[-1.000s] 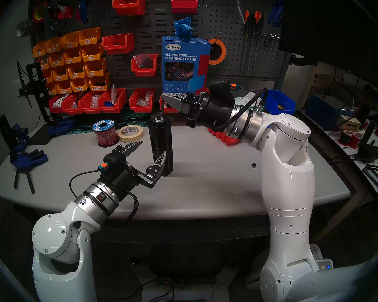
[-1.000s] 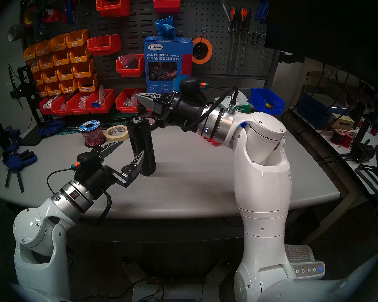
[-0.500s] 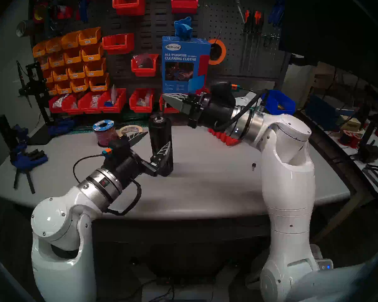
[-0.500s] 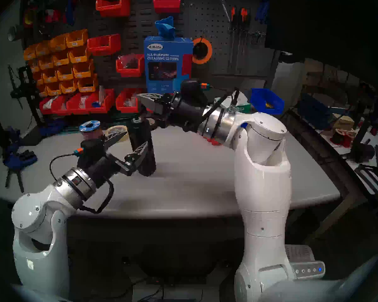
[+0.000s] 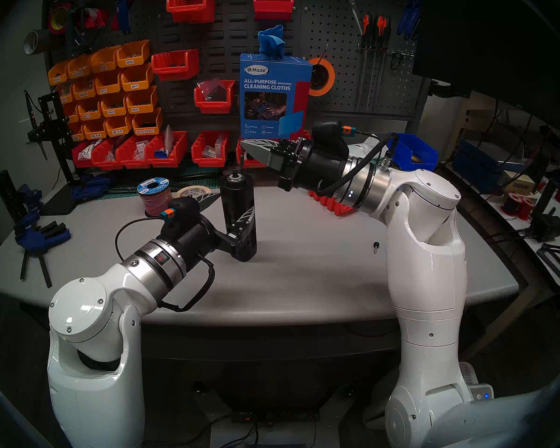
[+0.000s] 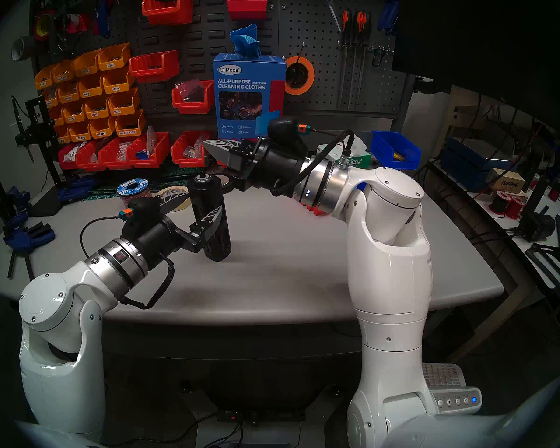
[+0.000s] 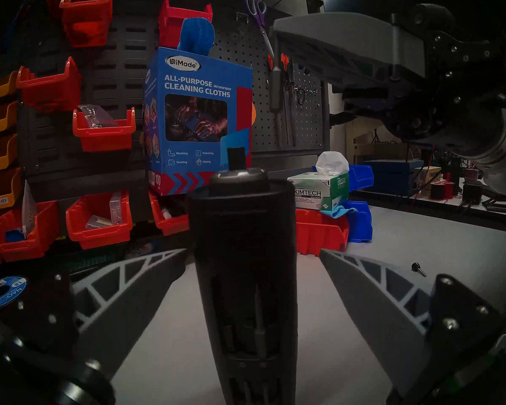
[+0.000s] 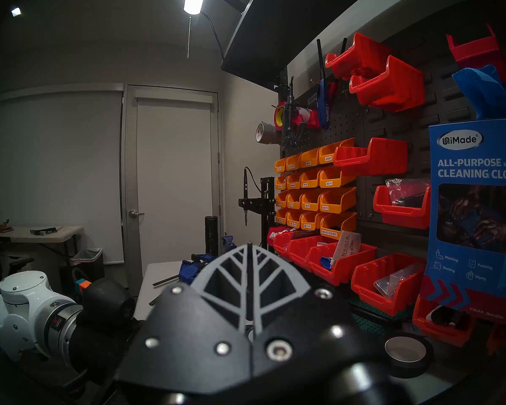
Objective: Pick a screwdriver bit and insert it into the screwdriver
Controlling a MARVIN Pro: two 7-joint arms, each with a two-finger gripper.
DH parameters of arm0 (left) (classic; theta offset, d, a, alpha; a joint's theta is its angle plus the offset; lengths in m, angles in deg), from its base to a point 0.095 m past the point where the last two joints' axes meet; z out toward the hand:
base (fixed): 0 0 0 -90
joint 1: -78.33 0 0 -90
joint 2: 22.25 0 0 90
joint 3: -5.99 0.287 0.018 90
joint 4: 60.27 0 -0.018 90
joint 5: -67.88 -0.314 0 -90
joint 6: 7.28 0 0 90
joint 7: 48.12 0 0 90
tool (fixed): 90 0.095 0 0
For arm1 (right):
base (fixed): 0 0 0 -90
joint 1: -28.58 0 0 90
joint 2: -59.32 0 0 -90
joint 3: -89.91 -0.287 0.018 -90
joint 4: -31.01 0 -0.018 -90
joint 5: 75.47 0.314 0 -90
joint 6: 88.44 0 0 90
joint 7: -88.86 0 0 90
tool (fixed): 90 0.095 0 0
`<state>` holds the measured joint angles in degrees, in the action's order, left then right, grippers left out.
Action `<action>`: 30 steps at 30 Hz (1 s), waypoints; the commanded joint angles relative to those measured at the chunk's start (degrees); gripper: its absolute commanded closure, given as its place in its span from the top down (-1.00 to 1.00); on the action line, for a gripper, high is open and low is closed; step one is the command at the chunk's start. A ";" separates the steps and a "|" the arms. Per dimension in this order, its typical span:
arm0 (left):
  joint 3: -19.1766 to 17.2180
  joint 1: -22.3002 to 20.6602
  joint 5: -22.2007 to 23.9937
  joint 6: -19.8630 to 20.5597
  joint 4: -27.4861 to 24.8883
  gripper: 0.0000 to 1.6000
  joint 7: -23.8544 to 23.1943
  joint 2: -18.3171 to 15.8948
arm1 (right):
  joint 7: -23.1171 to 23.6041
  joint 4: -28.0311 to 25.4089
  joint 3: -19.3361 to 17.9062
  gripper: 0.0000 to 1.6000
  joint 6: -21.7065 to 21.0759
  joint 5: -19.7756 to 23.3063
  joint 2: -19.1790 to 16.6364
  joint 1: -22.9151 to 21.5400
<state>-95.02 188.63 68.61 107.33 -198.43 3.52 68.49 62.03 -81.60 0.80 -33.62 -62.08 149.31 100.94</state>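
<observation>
In the head views the screwdriver (image 5: 232, 211) stands upright near the middle of the worktop (image 5: 304, 276), a little toward its back edge, long axis vertical, socket up. Your left hand (image 5: 236, 202) is spread, one finger either side of the barrel, apparently not yet touching. Your right hand (image 5: 244, 145) is pressed together. It seems to pinch the screwdriver bit (image 5: 240, 158), a thin dark rod hanging tip-down just above the socket.

The left wrist view shows the slotted barrel (image 7: 243, 235) centred between the fingers (image 7: 123, 293). It looks rigid, smooth and tall for its base, so it should tip easily. Clamp it at mid-height.

In the right wrist view the fingers (image 8: 250, 249) meet along one seam and the bit is hidden. It is probably stiff, light and slippery, so keep it vertical.
</observation>
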 commanded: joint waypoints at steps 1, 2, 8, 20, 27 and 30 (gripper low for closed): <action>-0.03 -4.00 0.62 1.61 -1.85 1.00 0.64 0.40 | 0.15 -0.82 0.05 -1.00 0.16 0.05 0.00 -0.92; -0.06 -4.25 0.62 1.92 -1.85 1.00 0.77 0.44 | 0.17 -0.78 0.05 -1.00 0.18 0.05 0.00 -0.93; 0.16 -5.33 0.61 5.12 -1.85 1.00 2.03 1.14 | 0.24 -0.49 0.04 -1.00 0.33 0.01 0.04 -0.98; 0.62 -6.68 1.79 8.50 -1.85 1.00 2.45 1.88 | 0.44 -0.07 0.09 -1.00 0.40 -0.08 -0.06 -1.23; 0.48 -6.90 3.28 8.49 -1.85 1.00 2.25 2.62 | 0.54 0.21 0.26 -1.00 0.43 -0.18 0.01 -1.64; 0.50 -6.87 3.47 8.19 -1.85 1.00 2.47 2.83 | 0.54 0.29 0.32 -1.00 0.46 -0.19 0.06 -1.81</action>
<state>-94.26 183.35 70.65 116.75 -198.45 6.36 70.61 62.49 -80.39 0.82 -33.29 -62.24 149.29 100.87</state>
